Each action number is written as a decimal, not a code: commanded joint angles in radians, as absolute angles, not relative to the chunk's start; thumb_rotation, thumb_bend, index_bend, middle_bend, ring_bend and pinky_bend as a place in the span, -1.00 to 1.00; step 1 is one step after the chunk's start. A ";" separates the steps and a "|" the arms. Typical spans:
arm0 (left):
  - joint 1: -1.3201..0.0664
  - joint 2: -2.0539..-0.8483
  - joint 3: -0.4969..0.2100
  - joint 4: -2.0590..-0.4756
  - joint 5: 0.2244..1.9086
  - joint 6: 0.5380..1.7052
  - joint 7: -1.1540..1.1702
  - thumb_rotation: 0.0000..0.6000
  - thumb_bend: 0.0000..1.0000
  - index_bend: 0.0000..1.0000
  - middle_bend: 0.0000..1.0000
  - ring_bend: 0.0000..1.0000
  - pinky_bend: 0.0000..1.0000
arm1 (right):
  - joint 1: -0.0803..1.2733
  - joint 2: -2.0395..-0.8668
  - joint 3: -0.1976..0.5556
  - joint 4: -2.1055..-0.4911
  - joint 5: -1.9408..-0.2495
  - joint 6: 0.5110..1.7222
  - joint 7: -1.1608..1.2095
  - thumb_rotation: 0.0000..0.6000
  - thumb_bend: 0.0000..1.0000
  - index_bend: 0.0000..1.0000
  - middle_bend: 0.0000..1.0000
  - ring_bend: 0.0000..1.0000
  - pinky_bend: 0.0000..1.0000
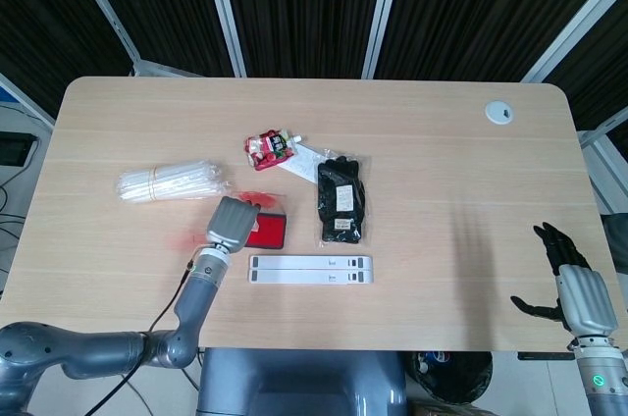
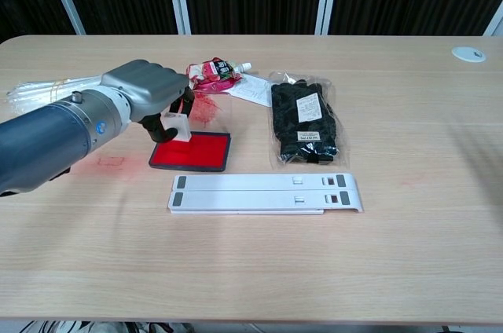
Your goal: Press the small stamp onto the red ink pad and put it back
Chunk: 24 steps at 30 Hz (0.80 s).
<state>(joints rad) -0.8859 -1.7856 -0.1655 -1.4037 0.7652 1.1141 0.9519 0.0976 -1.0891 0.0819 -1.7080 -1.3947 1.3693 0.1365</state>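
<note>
Holding the stamp over the ink pad

Left hand (image 2: 149, 97) grips the small stamp (image 2: 174, 126) just above the left end of the red ink pad (image 2: 191, 151), in the middle left of the chest view. Right hand (image 1: 577, 288) sits at the lower right of the head view, fingers spread apart, holding nothing.

Left hand (image 2: 145, 91): fingers curled closed around a small stamp (image 2: 174, 125), forearm reaching in from the near-left. Right hand (image 1: 579, 290): fingers spread, holding nothing, at the near-right edge
</note>
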 commanded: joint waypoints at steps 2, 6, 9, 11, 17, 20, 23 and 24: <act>-0.879 -1.742 -0.167 -1.464 0.787 1.142 0.955 1.00 0.05 0.55 0.54 0.20 0.33 | 0.097 -1.089 0.082 -1.707 -1.395 1.370 0.136 1.00 -0.78 -1.00 -1.00 -1.00 -0.63; -0.861 -1.698 -0.158 -1.518 0.797 1.163 0.950 1.00 0.05 0.55 0.54 0.20 0.33 | 0.097 -1.090 0.081 -1.707 -1.397 1.372 0.133 1.00 -0.78 -1.00 -1.00 -1.00 -0.63; -0.846 -1.670 -0.147 -1.544 0.803 1.177 0.943 1.00 0.05 0.55 0.54 0.20 0.33 | 0.096 -1.090 0.081 -1.707 -1.399 1.374 0.132 1.00 -0.78 -1.00 -1.00 -1.00 -0.63; -0.835 -1.655 -0.140 -1.557 0.806 1.185 0.936 1.00 0.05 0.54 0.54 0.20 0.33 | 0.096 -1.090 0.081 -1.708 -1.399 1.374 0.132 1.00 -0.78 -1.00 -1.00 -1.00 -0.63; -0.796 -1.607 -0.107 -1.587 0.822 1.209 0.916 1.00 0.05 0.54 0.54 0.20 0.33 | 0.096 -1.090 0.080 -1.709 -1.400 1.374 0.132 1.00 -0.78 -1.00 -1.00 -1.00 -0.63; -0.772 -1.588 -0.086 -1.595 0.831 1.219 0.898 1.00 0.05 0.54 0.54 0.20 0.33 | 0.096 -1.090 0.080 -1.710 -1.401 1.375 0.131 1.00 -0.78 -1.00 -1.00 -1.00 -0.63; -0.747 -1.576 -0.066 -1.590 0.837 1.225 0.876 1.00 0.05 0.53 0.54 0.20 0.33 | 0.095 -1.089 0.079 -1.710 -1.401 1.375 0.132 1.00 -0.78 -1.00 -1.00 -1.00 -0.63; -0.741 -1.574 -0.060 -1.587 0.838 1.225 0.872 1.00 0.05 0.53 0.53 0.20 0.33 | 0.095 -1.089 0.079 -1.711 -1.401 1.375 0.132 1.00 -0.78 -1.00 -1.00 -1.00 -0.63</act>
